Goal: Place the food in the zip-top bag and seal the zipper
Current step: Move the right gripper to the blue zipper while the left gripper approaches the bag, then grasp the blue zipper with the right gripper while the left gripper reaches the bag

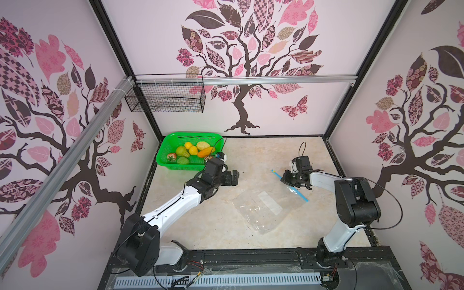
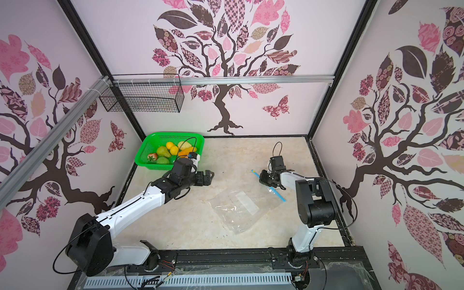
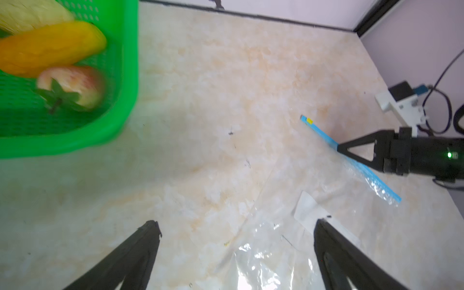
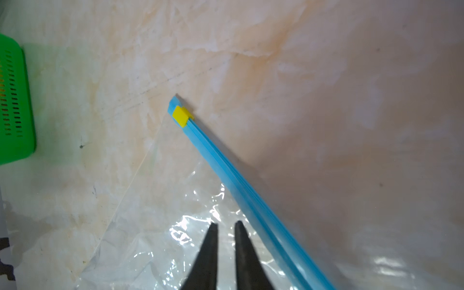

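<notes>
Hovering wide open, the left claw [image 3: 236, 224] has one basket [image 1: 180, 166] of eight food pieces [image 1: 182, 151] beside it; the narrowly parted right claw [image 4: 226, 226] overhangs one zip-top bag [image 4: 150, 226] beside its zipper [image 4: 226, 170].

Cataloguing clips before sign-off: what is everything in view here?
green plastic mesh basket: one, green, far-left table corner
yellow toy lemons: two, yellow, basket
green toy pear: one, green, basket
green rounded toy: one, green, basket
red toy strawberries: two, red, basket
orange toy carrot: one, orange, basket
tan lumpy toy: one, tan, basket
clear plastic zip-top bag: one, clear, flat on table
light blue zipper strip: one, blue, bag's mouth
black wire basket: one, black, back rail
left hand: one, black, open, beside basket
right hand: one, black, narrowly parted, over bag
</notes>
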Action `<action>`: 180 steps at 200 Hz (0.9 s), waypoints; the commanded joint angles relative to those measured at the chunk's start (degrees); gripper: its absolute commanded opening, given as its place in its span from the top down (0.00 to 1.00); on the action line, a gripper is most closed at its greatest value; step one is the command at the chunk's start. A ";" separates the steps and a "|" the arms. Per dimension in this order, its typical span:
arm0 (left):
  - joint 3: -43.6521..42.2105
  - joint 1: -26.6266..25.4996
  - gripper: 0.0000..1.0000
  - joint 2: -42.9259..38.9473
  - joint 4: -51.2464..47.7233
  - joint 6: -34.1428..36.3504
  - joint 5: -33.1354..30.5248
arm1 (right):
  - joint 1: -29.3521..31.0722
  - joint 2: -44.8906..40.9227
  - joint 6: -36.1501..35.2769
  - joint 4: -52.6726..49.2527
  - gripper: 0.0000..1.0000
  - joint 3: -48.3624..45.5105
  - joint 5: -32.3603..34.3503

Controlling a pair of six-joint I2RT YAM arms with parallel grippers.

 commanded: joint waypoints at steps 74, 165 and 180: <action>-8.81 -8.47 0.02 -6.84 -11.66 -16.81 13.31 | -2.31 -5.18 0.65 -3.87 0.00 3.03 6.11; -6.00 -9.45 0.16 7.36 -4.18 -16.51 12.96 | -3.95 -16.35 -0.11 -3.36 0.00 -0.82 10.16; -4.42 -9.15 0.37 10.13 -2.29 -16.02 13.34 | -3.93 -17.64 -0.30 -4.07 0.01 -0.83 11.99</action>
